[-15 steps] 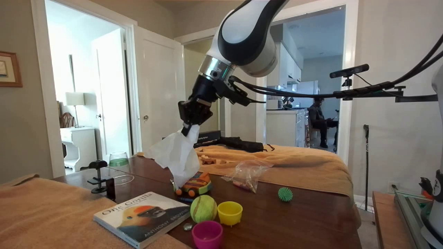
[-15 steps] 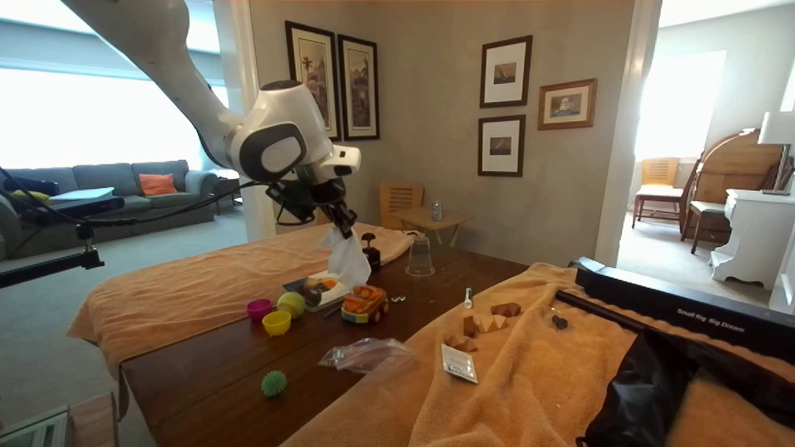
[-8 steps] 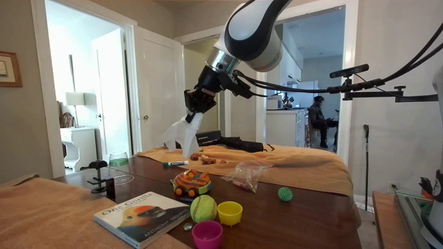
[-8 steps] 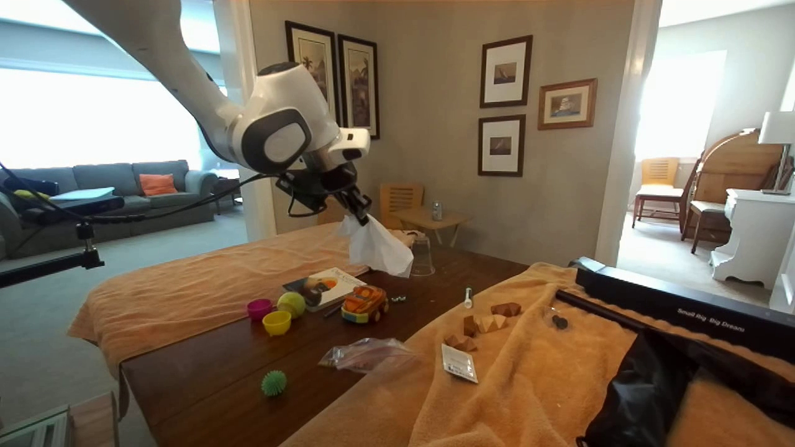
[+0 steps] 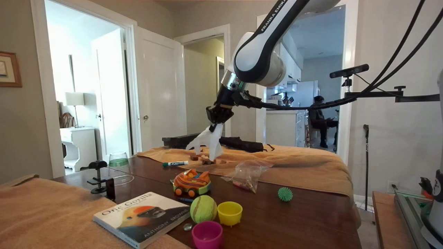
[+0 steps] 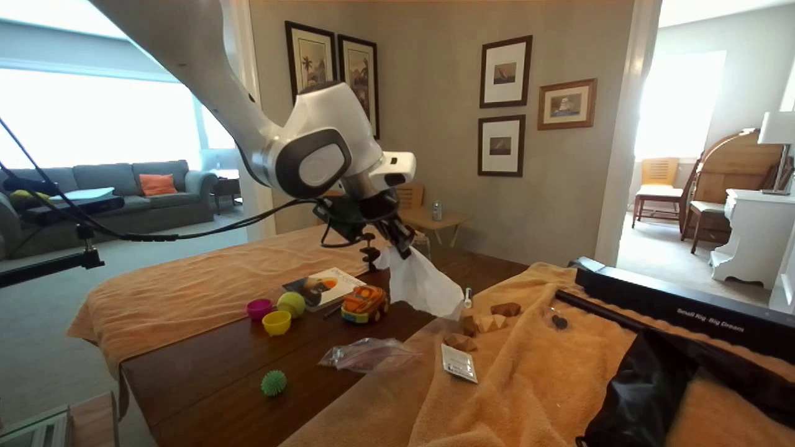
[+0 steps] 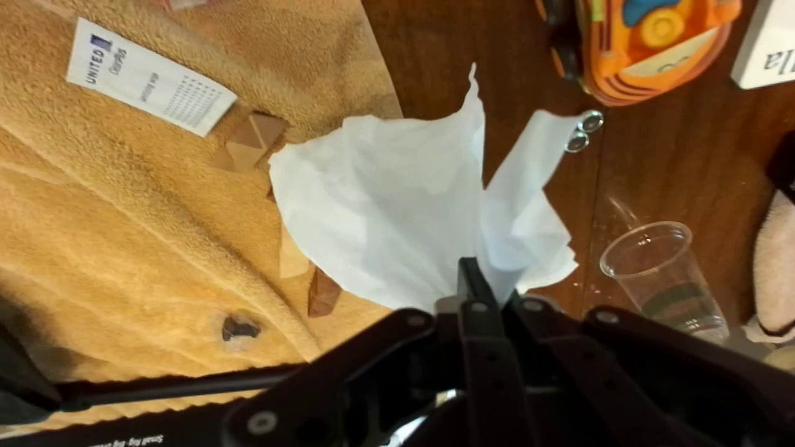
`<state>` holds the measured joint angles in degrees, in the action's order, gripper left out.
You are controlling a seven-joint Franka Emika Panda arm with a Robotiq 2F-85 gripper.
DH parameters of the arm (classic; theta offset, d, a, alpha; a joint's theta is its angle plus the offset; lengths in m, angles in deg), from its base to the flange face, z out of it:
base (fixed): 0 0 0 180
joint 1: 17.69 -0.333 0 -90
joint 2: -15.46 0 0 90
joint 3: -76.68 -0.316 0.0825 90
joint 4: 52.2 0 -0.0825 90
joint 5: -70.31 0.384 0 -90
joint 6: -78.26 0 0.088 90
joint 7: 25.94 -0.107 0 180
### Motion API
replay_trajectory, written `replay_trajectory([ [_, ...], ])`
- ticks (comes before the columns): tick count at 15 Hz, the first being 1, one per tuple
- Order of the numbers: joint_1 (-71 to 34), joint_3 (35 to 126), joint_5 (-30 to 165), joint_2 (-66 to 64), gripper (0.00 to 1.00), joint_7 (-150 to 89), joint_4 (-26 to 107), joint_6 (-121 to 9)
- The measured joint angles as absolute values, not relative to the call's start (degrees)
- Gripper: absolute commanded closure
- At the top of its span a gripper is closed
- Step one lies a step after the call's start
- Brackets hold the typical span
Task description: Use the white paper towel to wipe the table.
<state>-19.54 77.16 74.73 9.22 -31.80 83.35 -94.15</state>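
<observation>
limply, the white paper towel (image 6: pixel 427 288) hangs down from the clenched pincer (image 6: pixel 404 252).

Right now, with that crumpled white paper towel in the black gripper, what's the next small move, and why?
I'd probably shift the black gripper away from the orange terry cloth, more fully over the dark reddish-brown wooden table. It grips the crumpled white paper towel, but in the wrist view much of that sheet overlaps the cloth and angular wooden blocks, so lowering here might drag over those.
</observation>
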Motion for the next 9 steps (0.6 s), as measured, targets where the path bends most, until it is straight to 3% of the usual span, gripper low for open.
replay_trajectory([
  [9, -15.4, 71.1, 80.8, -2.1, 0.99, -23.4, 76.0, -87.3],
])
